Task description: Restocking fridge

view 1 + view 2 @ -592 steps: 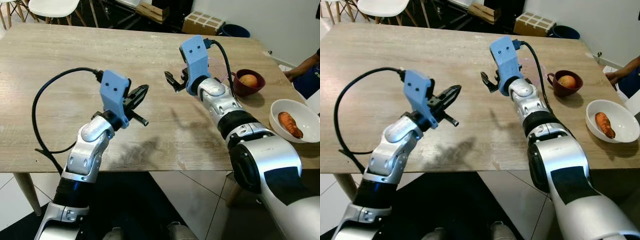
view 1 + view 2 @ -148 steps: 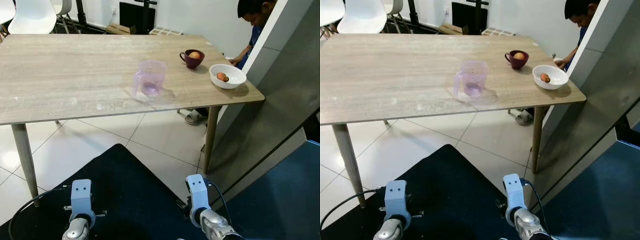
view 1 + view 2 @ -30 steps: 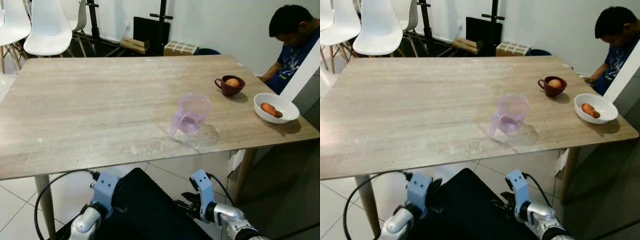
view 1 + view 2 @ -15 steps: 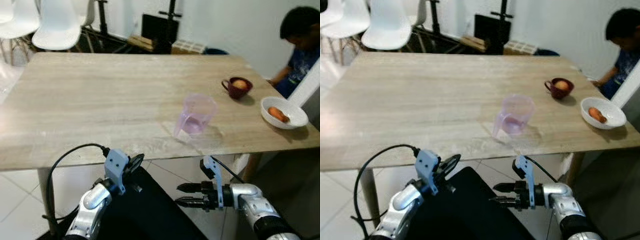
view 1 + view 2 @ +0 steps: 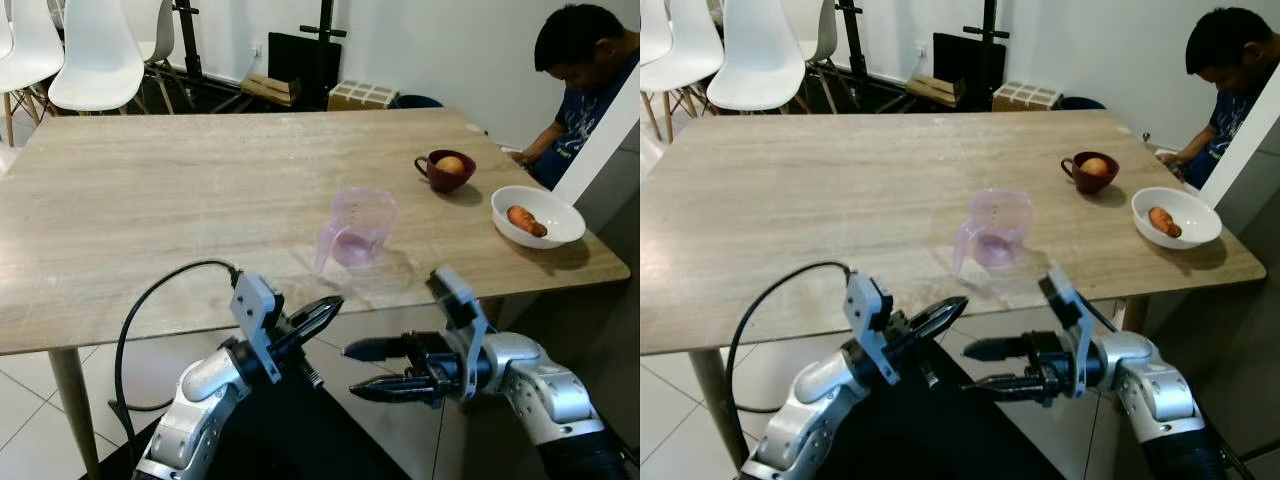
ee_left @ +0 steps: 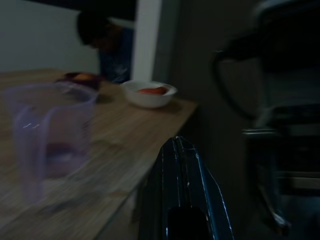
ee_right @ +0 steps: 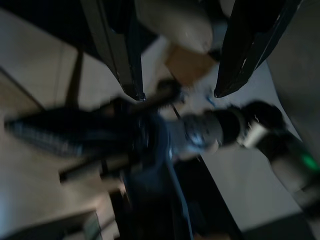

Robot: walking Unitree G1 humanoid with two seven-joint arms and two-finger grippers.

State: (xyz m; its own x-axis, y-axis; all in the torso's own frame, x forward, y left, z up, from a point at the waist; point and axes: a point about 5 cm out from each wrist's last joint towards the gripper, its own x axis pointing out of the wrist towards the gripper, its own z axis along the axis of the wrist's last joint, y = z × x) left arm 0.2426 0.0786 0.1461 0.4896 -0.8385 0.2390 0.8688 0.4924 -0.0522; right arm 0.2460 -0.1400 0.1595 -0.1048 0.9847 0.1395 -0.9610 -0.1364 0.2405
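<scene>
A clear purple measuring jug [image 5: 355, 228] stands near the front edge of the wooden table [image 5: 150, 200]. Behind it to the right is a maroon cup [image 5: 445, 168] holding an orange fruit. A white bowl [image 5: 536, 215] with an orange vegetable sits at the right corner. My left gripper [image 5: 333, 301] is shut and empty, near the table's front edge, pointing toward the jug. My right gripper [image 5: 349, 372] is open and empty, pointing to my left. In the left wrist view the jug [image 6: 50, 130] and the bowl [image 6: 149, 93] lie ahead of the closed fingers [image 6: 182, 170].
A person [image 5: 575, 60] sits at the table's far right corner. A white and grey panel [image 5: 612, 130] rises at the right edge. White chairs [image 5: 95, 55] and boxes [image 5: 360, 95] stand behind the table. Tiled floor [image 5: 30, 430] lies below.
Both arms have moved level toward the table's front edge. The right gripper's fingers have spread wider. The camera has shifted, and the picture is sharper.
</scene>
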